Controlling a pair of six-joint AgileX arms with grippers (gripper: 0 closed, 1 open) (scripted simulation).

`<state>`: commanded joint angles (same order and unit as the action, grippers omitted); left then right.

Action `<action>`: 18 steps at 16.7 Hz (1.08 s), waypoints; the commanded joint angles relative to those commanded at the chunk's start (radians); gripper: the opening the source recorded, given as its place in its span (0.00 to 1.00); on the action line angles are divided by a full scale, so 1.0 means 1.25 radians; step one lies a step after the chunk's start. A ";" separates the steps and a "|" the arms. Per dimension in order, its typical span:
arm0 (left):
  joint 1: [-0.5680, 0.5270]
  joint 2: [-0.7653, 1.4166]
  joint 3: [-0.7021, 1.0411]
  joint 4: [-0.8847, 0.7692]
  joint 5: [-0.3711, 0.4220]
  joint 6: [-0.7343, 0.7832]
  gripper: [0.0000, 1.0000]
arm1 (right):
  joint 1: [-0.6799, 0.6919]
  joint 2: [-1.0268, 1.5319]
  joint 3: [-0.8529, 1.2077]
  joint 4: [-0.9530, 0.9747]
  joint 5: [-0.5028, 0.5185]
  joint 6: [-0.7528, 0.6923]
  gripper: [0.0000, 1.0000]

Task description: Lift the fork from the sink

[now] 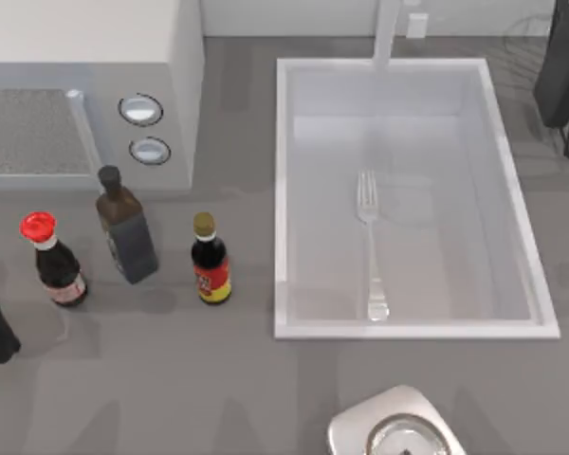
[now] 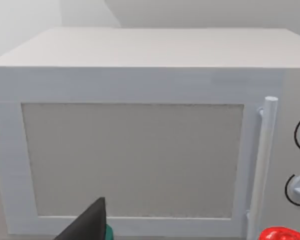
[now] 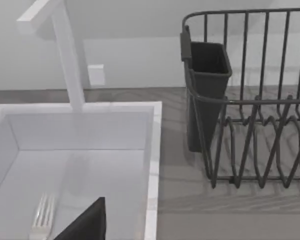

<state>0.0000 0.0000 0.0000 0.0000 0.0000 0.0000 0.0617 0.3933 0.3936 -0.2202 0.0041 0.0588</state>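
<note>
Top view listed: fork (image 1: 370, 245) flat in sink (image 1: 518, 224), tines toward faucet (image 1: 387, 33); both grippers' finger state could not be told.

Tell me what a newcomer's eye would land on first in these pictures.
The big white sink right of the table's middle draws the eye first, with the silver fork lying flat inside it, tines toward the faucet. Next come the white microwave at far left and the three dark bottles in front of it, one with a bright red cap. A dark wire dish rack stands beside the sink.
</note>
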 joint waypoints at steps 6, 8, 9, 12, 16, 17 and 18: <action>0.000 0.000 0.000 0.000 0.000 0.000 1.00 | 0.071 0.449 0.438 -0.247 0.003 0.071 1.00; 0.000 0.000 0.000 0.000 0.000 0.000 1.00 | 0.098 0.620 0.603 -0.341 0.004 0.099 1.00; 0.000 0.000 0.000 0.000 0.000 0.000 1.00 | 0.112 0.707 0.687 -0.390 0.004 0.114 1.00; 0.000 0.000 0.000 0.000 0.000 0.000 1.00 | 0.155 0.969 0.940 -0.535 0.005 0.159 1.00; 0.000 0.000 0.000 0.000 0.000 0.000 1.00 | 0.210 1.298 1.261 -0.719 0.005 0.219 1.00; 0.000 0.000 0.000 0.000 0.000 0.000 1.00 | 0.223 1.373 1.334 -0.761 0.005 0.234 1.00; 0.000 0.000 0.000 0.000 0.000 0.000 1.00 | 0.235 1.445 1.403 -0.802 0.005 0.247 1.00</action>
<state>0.0000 0.0000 0.0000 0.0000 0.0000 0.0000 0.3557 2.1991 2.1477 -1.2223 0.0107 0.3678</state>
